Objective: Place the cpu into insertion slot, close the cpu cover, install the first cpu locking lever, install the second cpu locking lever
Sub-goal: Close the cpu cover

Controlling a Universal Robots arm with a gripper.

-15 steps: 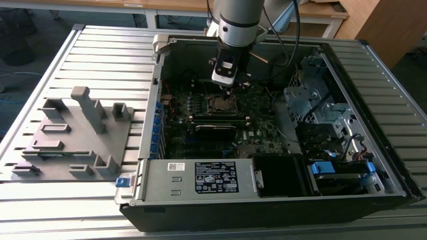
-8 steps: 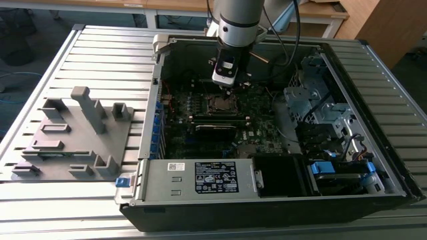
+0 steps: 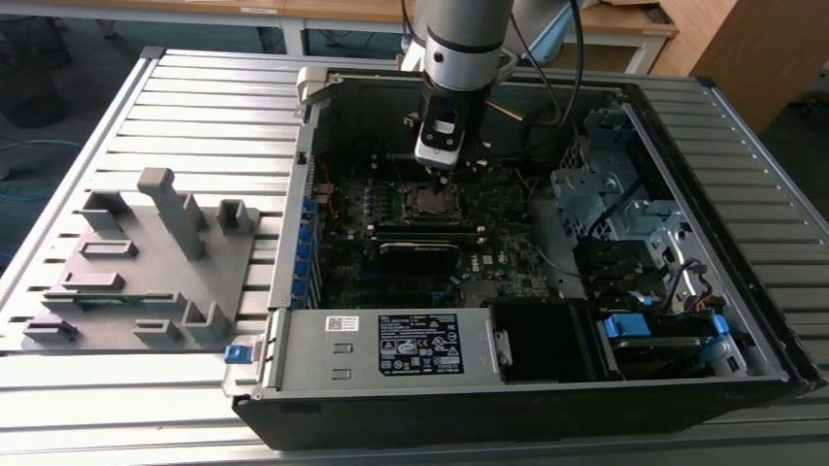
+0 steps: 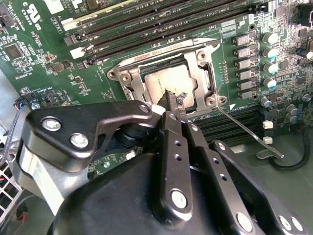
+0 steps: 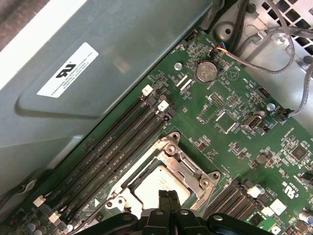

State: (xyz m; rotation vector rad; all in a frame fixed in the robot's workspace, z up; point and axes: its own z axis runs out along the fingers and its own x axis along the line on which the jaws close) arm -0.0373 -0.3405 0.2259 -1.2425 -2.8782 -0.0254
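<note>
Your gripper [image 4: 174, 100]: fingers pinched together, nothing visibly held, tips hanging just over cpu [image 4: 164, 81]. Cpu seated in insertion slot [image 4: 145, 78], cpu cover [image 4: 198, 73] apparently down. Locking lever [image 4: 244, 128] juts free beside tips.

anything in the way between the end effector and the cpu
Nothing visible does. In the second wrist view the end effector hangs right at the cpu, whose top shows bare through the window of the cover. A thin lever juts out to one side, off that path.
</note>
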